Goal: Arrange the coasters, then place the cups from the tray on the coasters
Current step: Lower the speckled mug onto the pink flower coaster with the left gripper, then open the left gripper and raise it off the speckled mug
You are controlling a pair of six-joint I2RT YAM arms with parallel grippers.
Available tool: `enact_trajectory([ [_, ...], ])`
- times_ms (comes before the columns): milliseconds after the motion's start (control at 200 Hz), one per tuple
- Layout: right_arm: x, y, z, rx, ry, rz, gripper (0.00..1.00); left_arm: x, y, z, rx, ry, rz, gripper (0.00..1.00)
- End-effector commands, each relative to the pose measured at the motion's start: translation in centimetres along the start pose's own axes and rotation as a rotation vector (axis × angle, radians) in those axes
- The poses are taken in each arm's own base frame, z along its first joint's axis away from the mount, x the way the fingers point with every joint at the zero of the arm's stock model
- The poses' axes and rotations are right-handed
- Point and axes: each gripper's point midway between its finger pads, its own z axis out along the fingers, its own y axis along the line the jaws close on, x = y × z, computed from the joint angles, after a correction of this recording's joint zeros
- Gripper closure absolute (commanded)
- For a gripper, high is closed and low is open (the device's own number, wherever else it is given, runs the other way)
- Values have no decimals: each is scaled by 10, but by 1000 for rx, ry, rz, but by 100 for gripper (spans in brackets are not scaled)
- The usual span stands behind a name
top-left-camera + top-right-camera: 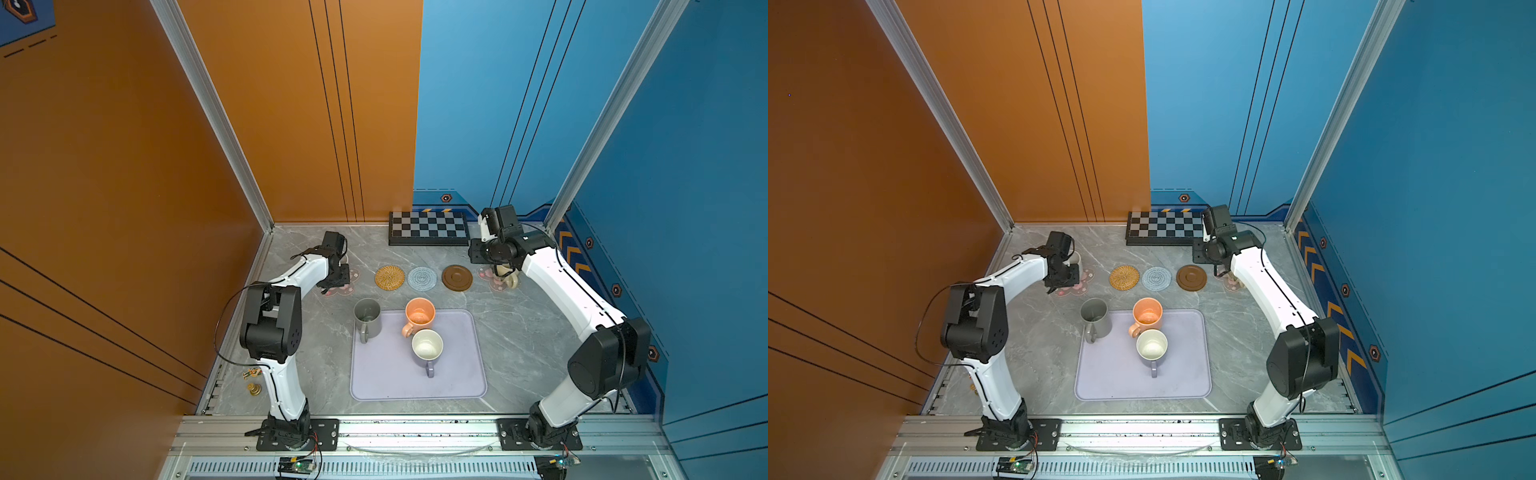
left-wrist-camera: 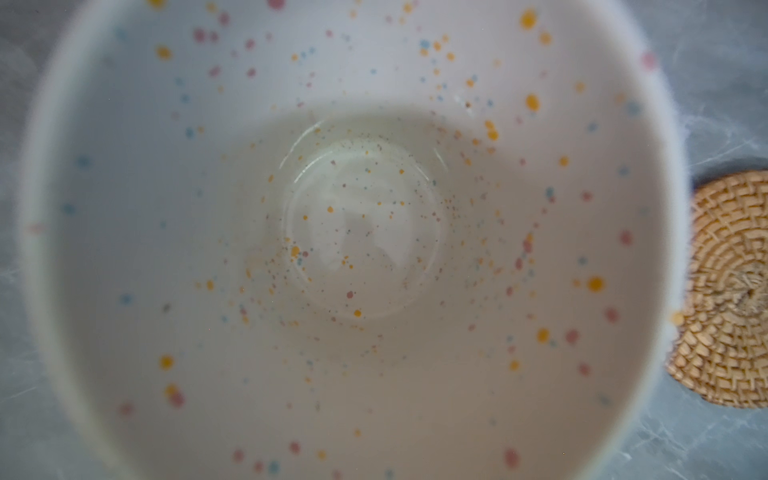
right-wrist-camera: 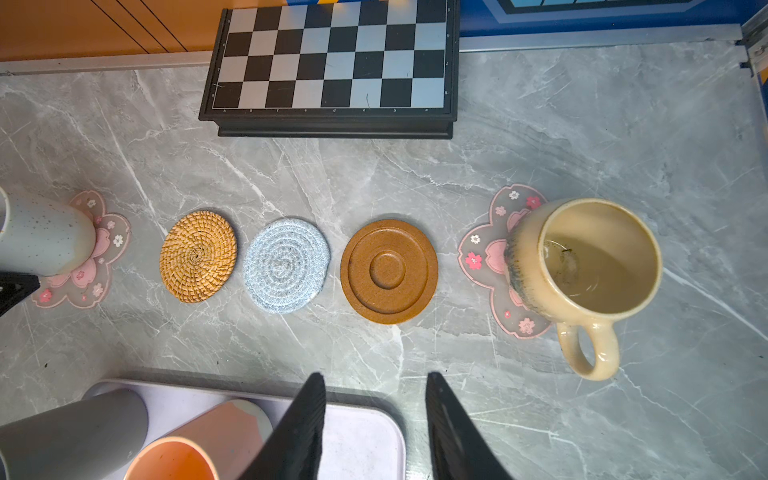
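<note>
Our right fingers (image 3: 299, 428) stand apart, empty; the orange mug (image 3: 178, 457) lies lower left of them; left fingers (image 1: 337, 279): we cannot tell.

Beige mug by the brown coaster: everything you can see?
The beige-yellow mug looks like glazed ceramic, squat, with grey-blue streaks on its outer wall and a loop handle. It stands upright and empty on a clear flower coaster, covering part of it. The open right pincer is apart from it.
</note>
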Motion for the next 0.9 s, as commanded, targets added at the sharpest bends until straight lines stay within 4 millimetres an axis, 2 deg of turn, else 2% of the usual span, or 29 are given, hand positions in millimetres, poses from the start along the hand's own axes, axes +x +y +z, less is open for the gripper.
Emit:
enact_trajectory([
  [0, -1, 3, -4, -1, 12, -18, 57, -12, -3, -2, 5, -62, -12, 100],
  [536, 4, 5, 1, -9, 31, -20, 57, 11, -5, 6, 16, -6, -31, 100],
  [666, 5, 9, 0, -21, 30, -29, 57, 13, -7, 5, 21, -6, -37, 85],
  [896, 8, 17, -3, -50, 43, -46, 56, 19, -2, 3, 0, -3, -46, 67],
])
